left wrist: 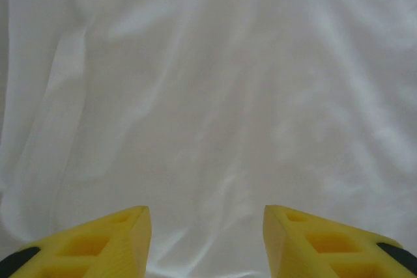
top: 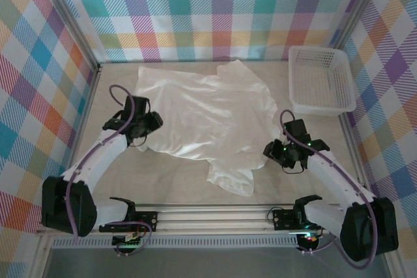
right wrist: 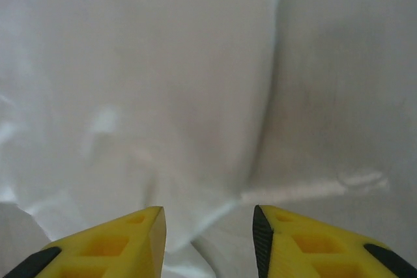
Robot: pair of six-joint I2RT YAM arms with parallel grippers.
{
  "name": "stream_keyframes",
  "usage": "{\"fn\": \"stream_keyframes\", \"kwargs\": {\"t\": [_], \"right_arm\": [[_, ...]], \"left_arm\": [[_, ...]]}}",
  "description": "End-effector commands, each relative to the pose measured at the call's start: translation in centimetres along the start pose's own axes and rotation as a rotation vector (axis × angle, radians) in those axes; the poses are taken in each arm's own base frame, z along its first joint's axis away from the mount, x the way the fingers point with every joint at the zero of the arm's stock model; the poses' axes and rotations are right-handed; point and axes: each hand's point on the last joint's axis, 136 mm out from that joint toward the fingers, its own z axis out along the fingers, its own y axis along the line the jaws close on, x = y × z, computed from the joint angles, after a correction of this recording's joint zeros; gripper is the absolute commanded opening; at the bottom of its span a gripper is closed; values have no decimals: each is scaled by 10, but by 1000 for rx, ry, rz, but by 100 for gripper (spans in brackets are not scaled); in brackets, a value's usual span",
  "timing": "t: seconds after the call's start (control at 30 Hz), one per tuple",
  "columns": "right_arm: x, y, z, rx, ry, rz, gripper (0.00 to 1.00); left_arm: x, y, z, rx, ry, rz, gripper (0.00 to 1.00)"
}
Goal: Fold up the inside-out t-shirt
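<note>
The inside-out t-shirt [top: 202,112] lies rumpled and partly spread across the middle of the table, one part trailing toward the near edge. My left gripper [top: 151,125] hovers at its left edge. In the left wrist view its yellow fingers [left wrist: 124,239] stand apart over wrinkled white cloth [left wrist: 215,96], and the left gripper [left wrist: 206,242] holds nothing. My right gripper [top: 272,150] sits at the shirt's right edge. In the right wrist view the right gripper [right wrist: 208,242] is open above a fold and hem of the t-shirt [right wrist: 163,96].
A white plastic mesh basket [top: 320,79] stands at the back right, apart from the shirt. Checked walls close in the table on three sides. A metal rail [top: 215,216] runs along the near edge between the arm bases.
</note>
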Motion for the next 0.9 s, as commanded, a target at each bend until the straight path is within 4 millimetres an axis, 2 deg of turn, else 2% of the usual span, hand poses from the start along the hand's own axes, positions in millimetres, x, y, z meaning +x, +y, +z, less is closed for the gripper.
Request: {"fn": "stream_keyframes", "kwargs": {"t": [0.0, 0.07, 0.1, 0.17, 0.23, 0.27, 0.33, 0.43, 0.53, 0.6, 0.63, 0.67, 0.7, 0.73, 0.8, 0.87], "right_arm": [[22, 18, 15, -85, 139, -3, 49], [13, 12, 26, -49, 114, 5, 51], [6, 7, 32, -18, 91, 10, 48], [-8, 5, 38, 36, 60, -16, 33], [-24, -10, 37, 160, 15, -11, 9], [-31, -15, 35, 199, -13, -14, 2], [-44, -23, 31, 249, -55, 6, 0], [-50, -30, 31, 277, -75, 17, 0], [-56, -40, 28, 312, -92, 28, 0], [-56, -40, 27, 304, -88, 31, 0], [-55, -37, 28, 289, -75, 30, 7], [-52, -34, 28, 266, -59, 21, 19], [-48, -31, 28, 246, -40, 19, 32], [-42, -32, 28, 238, -27, 31, 38], [-35, -33, 26, 222, -26, 57, 38], [-33, -31, 27, 188, -39, 82, 36]], "left_arm": [[7, -14, 0, 61, 14, 25, 51], [13, -27, 3, 96, 32, 66, 53], [16, -35, 3, 114, 44, 87, 53], [26, -59, 1, 179, 70, 148, 54], [47, -94, -5, 280, 109, 244, 56], [58, -110, -9, 323, 130, 289, 57], [100, -148, -18, 414, 209, 443, 59], [174, -187, -24, 476, 345, 727, 64], [232, -189, -7, 367, 430, 991, 68], [253, -186, 7, 309, 450, 1095, 72], [257, -183, 16, 275, 453, 1111, 72], [257, -184, 19, 272, 447, 1104, 72], [254, -187, 18, 286, 425, 1093, 72], [248, -192, 14, 311, 397, 1066, 72], [230, -204, 2, 378, 337, 994, 74], [207, -206, -10, 413, 262, 931, 75]]}}
